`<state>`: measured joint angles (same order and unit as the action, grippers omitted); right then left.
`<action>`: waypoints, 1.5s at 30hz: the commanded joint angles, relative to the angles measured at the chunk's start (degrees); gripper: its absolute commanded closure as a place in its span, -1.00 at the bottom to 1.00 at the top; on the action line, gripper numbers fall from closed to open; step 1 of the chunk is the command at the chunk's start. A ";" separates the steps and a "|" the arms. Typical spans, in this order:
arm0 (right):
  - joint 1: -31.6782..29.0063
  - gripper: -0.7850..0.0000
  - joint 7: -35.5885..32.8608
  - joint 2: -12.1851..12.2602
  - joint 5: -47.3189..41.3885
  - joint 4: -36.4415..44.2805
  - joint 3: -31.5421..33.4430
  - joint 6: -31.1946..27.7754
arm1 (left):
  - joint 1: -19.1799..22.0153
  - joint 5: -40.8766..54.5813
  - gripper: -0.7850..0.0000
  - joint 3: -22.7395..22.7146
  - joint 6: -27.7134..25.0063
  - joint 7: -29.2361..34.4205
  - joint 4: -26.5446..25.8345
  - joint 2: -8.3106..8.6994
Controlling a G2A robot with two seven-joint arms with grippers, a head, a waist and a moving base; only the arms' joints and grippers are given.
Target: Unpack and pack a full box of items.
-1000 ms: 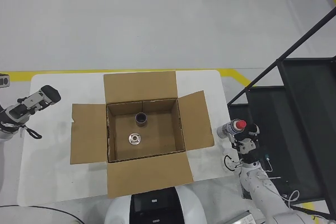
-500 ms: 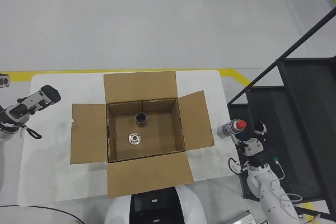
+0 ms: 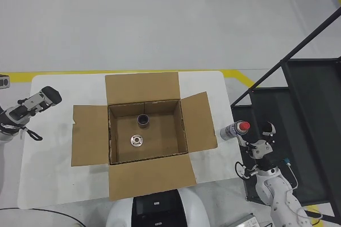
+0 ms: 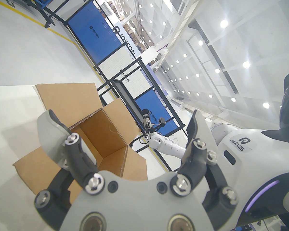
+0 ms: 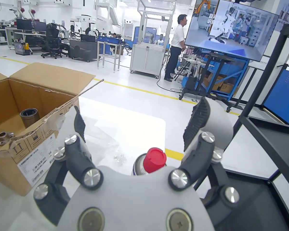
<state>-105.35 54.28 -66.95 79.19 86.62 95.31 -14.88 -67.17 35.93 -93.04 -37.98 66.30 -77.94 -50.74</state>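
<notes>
An open cardboard box (image 3: 91, 136) sits mid-table with its flaps spread. Inside lie a dark metal cylinder (image 3: 142, 120) and a small metal flange (image 3: 136, 139); the right wrist view shows them too, the cylinder (image 5: 30, 117) and the flange (image 5: 2, 137). A spray can with a red cap (image 3: 233, 130) stands at the table's right edge. My right gripper (image 3: 261, 142) is open just right of the can, not touching it; its wrist view has the red cap (image 5: 154, 159) low between the open fingers (image 5: 202, 118). My left gripper (image 4: 122, 126) hangs open and empty over the table's left side (image 3: 42, 99).
A black metal rack (image 3: 307, 113) stands close to the right of the table and the right arm. Clear plastic film (image 5: 103, 140) lies on the white table (image 3: 57, 170) between box and can. Bare tabletop surrounds the box on the left and front.
My right gripper has drawn back from the spray can, to the right and toward the robot. The can stays where it was. The left arm has not moved.
</notes>
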 commanded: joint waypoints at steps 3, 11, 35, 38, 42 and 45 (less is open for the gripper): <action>0.00 -1.00 0.00 0.00 0.00 0.01 0.00 0.00 | 0.00 0.00 -1.00 0.00 0.00 0.00 0.00 0.00; 0.41 -1.00 -3.91 0.34 2.84 4.56 0.47 -1.70 | 0.00 0.00 -1.00 0.00 0.00 0.00 0.00 0.00; -7.84 -1.00 -41.91 1.10 5.18 33.88 -2.31 -12.23 | 0.00 0.00 -1.00 0.00 0.00 0.00 0.00 0.00; -7.84 -1.00 -41.91 1.10 5.18 33.88 -2.31 -12.23 | 0.00 0.00 -1.00 0.00 0.00 0.00 0.00 0.00; -7.84 -1.00 -41.91 1.10 5.18 33.88 -2.31 -12.23 | 0.00 0.00 -1.00 0.00 0.00 0.00 0.00 0.00; -7.84 -1.00 -41.91 1.10 5.18 33.88 -2.31 -12.23 | 0.00 0.00 -1.00 0.00 0.00 0.00 0.00 0.00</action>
<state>-113.18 12.38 -65.85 84.36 120.50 93.01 -27.11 -67.17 35.93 -93.04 -37.98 66.30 -77.94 -50.74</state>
